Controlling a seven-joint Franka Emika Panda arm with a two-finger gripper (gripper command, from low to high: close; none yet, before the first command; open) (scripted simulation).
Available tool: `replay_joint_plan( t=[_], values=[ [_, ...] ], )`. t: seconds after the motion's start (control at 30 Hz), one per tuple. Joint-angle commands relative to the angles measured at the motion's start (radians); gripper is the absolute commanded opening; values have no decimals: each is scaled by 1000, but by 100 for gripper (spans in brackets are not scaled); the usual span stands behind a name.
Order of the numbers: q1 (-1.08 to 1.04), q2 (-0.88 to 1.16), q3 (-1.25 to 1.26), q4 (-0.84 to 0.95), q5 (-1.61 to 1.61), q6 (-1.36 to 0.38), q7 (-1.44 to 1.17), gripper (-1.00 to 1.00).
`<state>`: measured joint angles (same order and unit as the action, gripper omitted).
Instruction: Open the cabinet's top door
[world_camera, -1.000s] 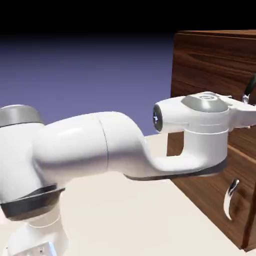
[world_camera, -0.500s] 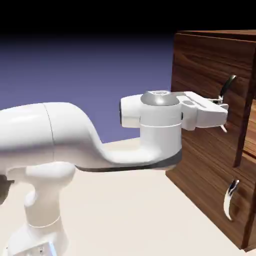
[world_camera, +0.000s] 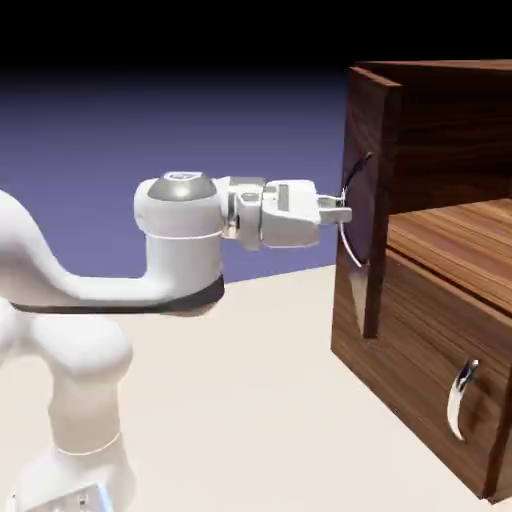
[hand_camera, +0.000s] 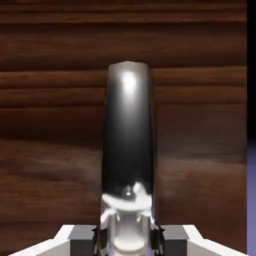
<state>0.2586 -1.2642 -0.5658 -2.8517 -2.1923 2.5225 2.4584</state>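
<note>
The dark walnut cabinet (world_camera: 440, 150) stands at the exterior view's right. Its top door (world_camera: 368, 200) is swung about half open and seen almost edge-on, with the cabinet's inside exposed behind it. My gripper (world_camera: 343, 212) is shut on the door's curved silver handle (world_camera: 350, 215). In the hand view the silver handle (hand_camera: 127, 150) rises large between my grey fingertips (hand_camera: 82, 240), with the door's wood grain (hand_camera: 50, 100) filling the picture behind it.
The lower panel (world_camera: 440, 390) stays shut, its own silver handle (world_camera: 459, 400) near the exterior view's lower right. My white arm (world_camera: 180, 230) stretches in from the left above the pale tabletop (world_camera: 250, 400).
My gripper has pulled back to the left with the handle in its grasp. The top door has swung out from nearly shut to about half open, and the arm has folded back.
</note>
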Motion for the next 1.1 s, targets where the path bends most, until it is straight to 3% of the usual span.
replay_joint_plan(
  t=[0.0,0.27,0.57,1.07],
  values=[
    [-22,-22,36,-24,42,-17,-12,-100],
    [-114,-195,320,-163,389,-157,-119,-100],
    [-72,-317,645,-219,756,-358,-201,-100],
    [-17,-217,1189,-78,1261,-747,-186,-100]
  ],
)
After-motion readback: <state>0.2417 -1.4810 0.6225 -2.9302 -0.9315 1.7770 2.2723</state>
